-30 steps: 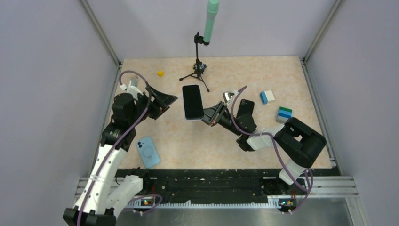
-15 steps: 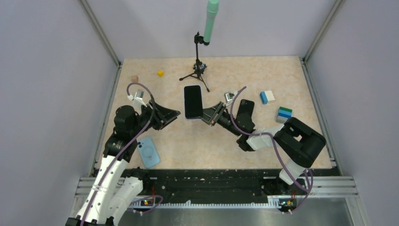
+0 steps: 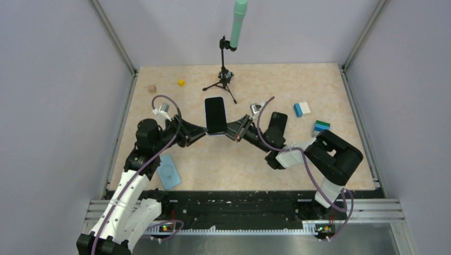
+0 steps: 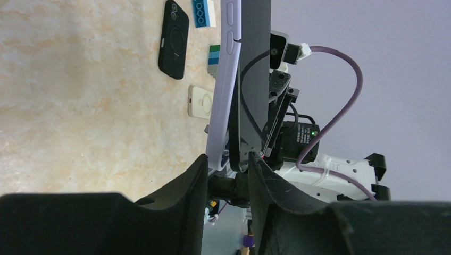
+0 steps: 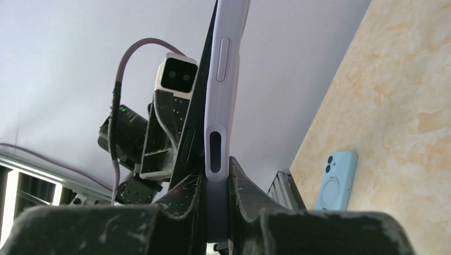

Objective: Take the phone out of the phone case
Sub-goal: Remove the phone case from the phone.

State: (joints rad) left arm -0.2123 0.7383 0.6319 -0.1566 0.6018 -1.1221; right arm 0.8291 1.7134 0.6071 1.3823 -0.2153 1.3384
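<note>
Where the top view looks down, the phone [image 3: 215,115] is held up over the worktop [image 3: 319,85], between the left fingers [image 3: 195,131] and the right fingers [image 3: 234,130]. Left wrist view: left fingers set either side of one end of the phone and lilac phone case [image 4: 226,79], the two gaping apart there; whether the fingers press on them, cannot tell. Right wrist view: right fingers closed tight on the phone case's edge.

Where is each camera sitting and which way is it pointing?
Top external: above, behind the bases, looking down at the table; left arm and right arm show.
Left wrist: on the left arm, facing the cased phone edge-on; left fingers show.
Right wrist: opposite, facing back; right fingers show.
Shared: all three see that phone.
</note>
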